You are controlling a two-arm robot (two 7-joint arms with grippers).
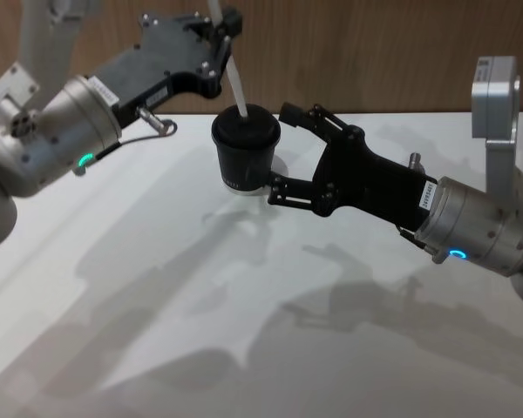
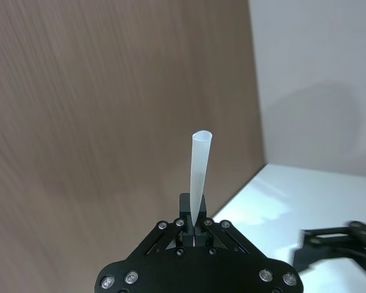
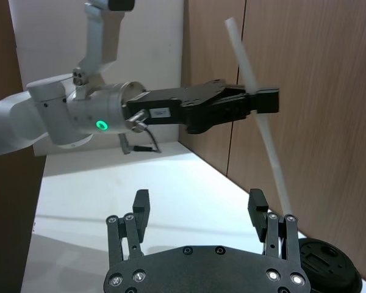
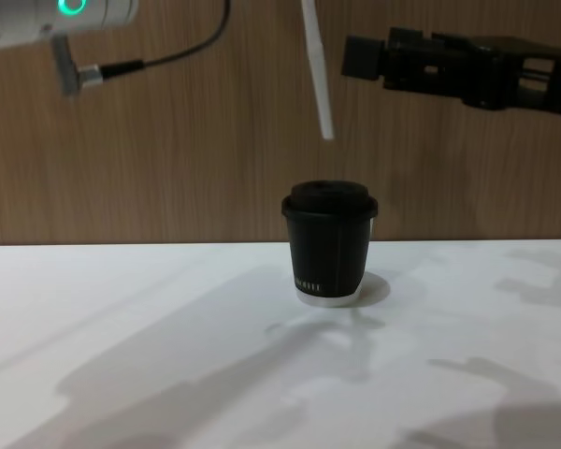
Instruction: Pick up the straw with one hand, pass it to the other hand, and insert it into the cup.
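Cup (image 4: 329,248) upright on the white tabletop (image 4: 122,327), near the far edge and about midway along it, domed lid on, white lettering low on the side. Wood-panelled wall (image 4: 168,140) behind. Left gripper (image 1: 227,30), on the arm with the silver wrist and green ring, is held high over the far edge, jaws clenched on the straw (image 4: 318,75) partway along its length. The upper part of the straw stands out past the jaws; the left wrist view shows its open end (image 2: 201,135) above the gripper (image 2: 195,210). The straw hangs nearly upright with a slight lean, lower end toward the robot's right. From the chest view that lower end is in the air directly above the lid, a clear gap between them; from the head view it lines up with the middle of the lid (image 1: 244,122). Right gripper (image 1: 286,150) is raised off the tabletop on the cup's right side, level with the straw's lower part and apart from it, jaws released and spread wide, grasping nothing. In its own wrist view both fingers (image 3: 259,207) stand apart, with the cup's lid (image 3: 326,265) below and the straw (image 3: 269,152) slanting past.
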